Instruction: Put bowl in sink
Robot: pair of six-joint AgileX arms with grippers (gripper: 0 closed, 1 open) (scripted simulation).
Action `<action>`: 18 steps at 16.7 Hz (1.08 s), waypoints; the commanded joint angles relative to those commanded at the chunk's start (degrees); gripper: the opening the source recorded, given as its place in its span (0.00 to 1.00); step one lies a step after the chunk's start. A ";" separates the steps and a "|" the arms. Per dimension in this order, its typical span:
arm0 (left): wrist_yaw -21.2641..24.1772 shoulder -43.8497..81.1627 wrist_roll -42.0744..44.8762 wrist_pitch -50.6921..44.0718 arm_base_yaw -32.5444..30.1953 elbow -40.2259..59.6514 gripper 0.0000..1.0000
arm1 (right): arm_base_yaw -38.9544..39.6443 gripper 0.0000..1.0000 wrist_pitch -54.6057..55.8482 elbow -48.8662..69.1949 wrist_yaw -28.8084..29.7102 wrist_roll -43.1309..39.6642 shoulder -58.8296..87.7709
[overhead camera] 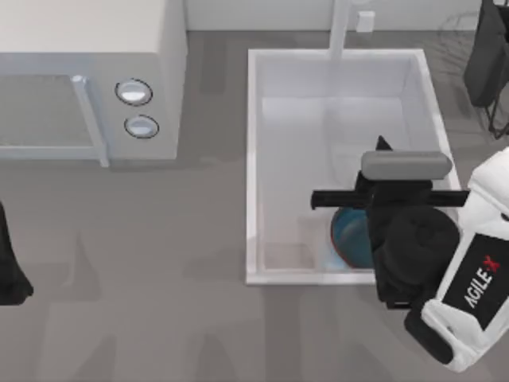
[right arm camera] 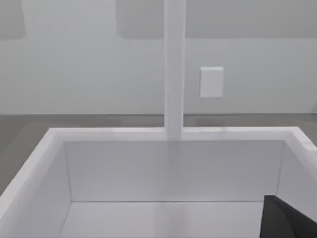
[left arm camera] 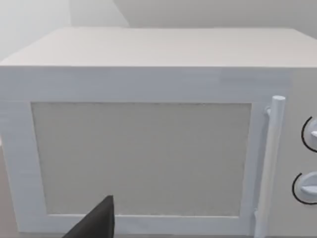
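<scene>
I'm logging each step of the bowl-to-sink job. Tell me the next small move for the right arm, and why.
Probably stay in place and open the empty, closed fingers. The bowl is already inside the sink, near its front right corner, under the right pincer. Whether it rests on the basin floor can't be told. The left arm sits parked at the table's left edge.

The place reads as a rendered kitchen. A white microwave (overhead camera: pixel 91 76) with a door handle and two round knobs (overhead camera: pixel 134 91) stands on a grey bench (overhead camera: pixel 159 278), beside a large white sink (overhead camera: pixel 254 159) with a pale faucet post (right arm camera: pixel 174 69). A plain wall runs behind.
</scene>
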 joint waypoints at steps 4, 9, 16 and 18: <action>0.00 0.00 0.00 0.00 0.00 0.00 1.00 | 0.00 0.00 0.37 -0.22 0.01 -0.03 0.52; 0.00 0.00 0.00 0.00 0.00 0.00 1.00 | 0.00 0.30 0.37 -0.22 0.01 -0.03 0.52; 0.00 0.00 0.00 0.00 0.00 0.00 1.00 | 0.00 0.83 0.37 -0.22 0.01 -0.03 0.52; 0.00 0.00 0.00 0.00 0.00 0.00 1.00 | 0.00 0.98 0.37 -0.22 0.01 -0.03 0.52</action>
